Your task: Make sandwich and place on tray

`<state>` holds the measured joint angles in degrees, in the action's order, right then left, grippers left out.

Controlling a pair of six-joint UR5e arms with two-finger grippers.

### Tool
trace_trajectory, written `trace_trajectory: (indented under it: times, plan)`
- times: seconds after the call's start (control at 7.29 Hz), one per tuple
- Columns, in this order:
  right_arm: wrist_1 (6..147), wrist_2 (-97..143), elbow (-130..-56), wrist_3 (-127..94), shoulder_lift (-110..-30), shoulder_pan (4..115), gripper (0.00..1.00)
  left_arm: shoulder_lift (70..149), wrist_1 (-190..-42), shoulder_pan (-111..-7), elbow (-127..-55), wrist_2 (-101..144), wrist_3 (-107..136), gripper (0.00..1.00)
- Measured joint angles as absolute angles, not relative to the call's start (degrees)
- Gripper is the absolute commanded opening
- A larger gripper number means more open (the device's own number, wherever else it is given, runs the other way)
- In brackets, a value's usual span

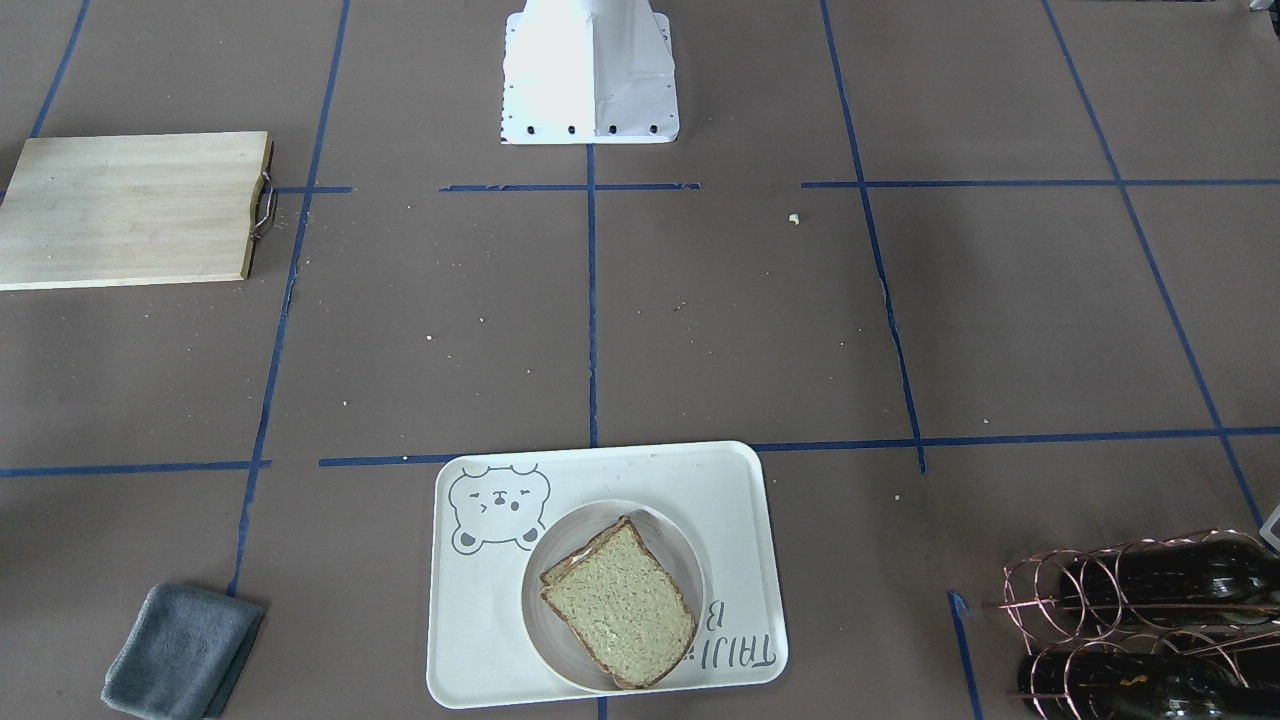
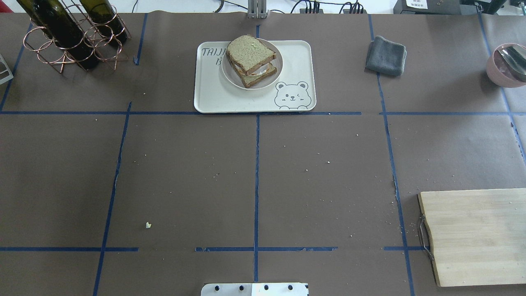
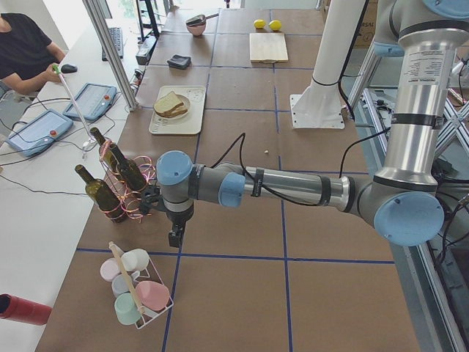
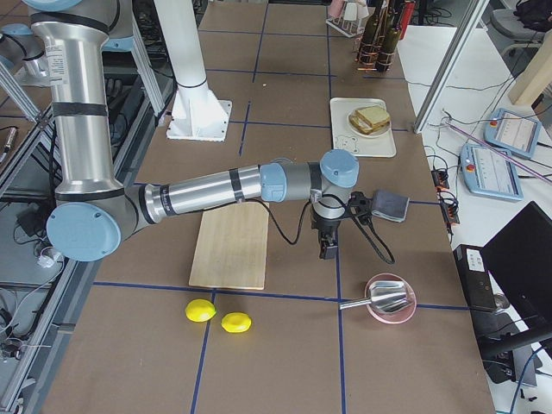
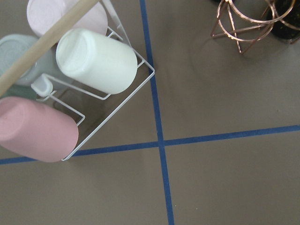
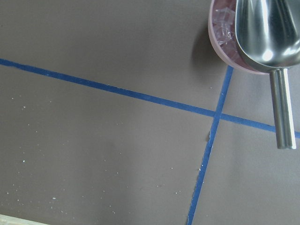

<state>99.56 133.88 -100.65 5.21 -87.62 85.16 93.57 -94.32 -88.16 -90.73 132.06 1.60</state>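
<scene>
**Location.** In the overhead view the tray (image 2: 213,98) lies at the table's 12 o'clock edge, opposite the robot base. A round plate (image 2: 274,78) rests on it, toward the tray's 12 o'clock side. The sandwich (image 2: 250,59) sits on the plate, assembled, with a white layer showing between the two slices. By this layout the task appears complete.

**Orientation.** The sandwich lies flat and is nearly square, so its long axis is weak. In the overhead view that axis runs roughly from 10 o'clock to 4 o'clock, skewed to the tray edges. The lower slice is offset toward 5 o'clock under the upper one.

**Handling.**
- Weight: probably light.
- Stiffness: probably soft. Bread compresses and crumbles under pressure.
- Stack: loose. The filling probably lets the slices slide apart.
- Hold: to adjust it, grip both slices across the crusts, lightly. Otherwise move the rigid plate by its rim, or carry the tray level.

**Grippers.**
- The left gripper (image 3: 174,239) hangs fingers-down near the bottle rack (image 3: 121,192), well apart from the tray.
- The right gripper (image 4: 327,252) hangs fingers-down between the cutting board (image 4: 231,246) and the grey cloth (image 4: 388,207), also well apart from the tray.
- Jaw state: cannot be told for either, since only side views show them. Neither wrist view shows the sandwich.
</scene>
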Motion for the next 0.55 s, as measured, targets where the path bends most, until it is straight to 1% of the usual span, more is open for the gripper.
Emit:
trace_trajectory:
  times: [0.27, 0.55]
  plan:
    - [99.5, 137.05, -97.63, 5.46, -88.13, 87.33, 1.0, 91.86, -94.18, -88.22, -89.57, 132.53, 1.51, 1.0]
    - [99.42, 137.47, -95.98, 5.61, -88.99, 88.24, 1.0, 90.69, -94.19, -88.36, -90.54, 132.65, 1.59, 1.0]
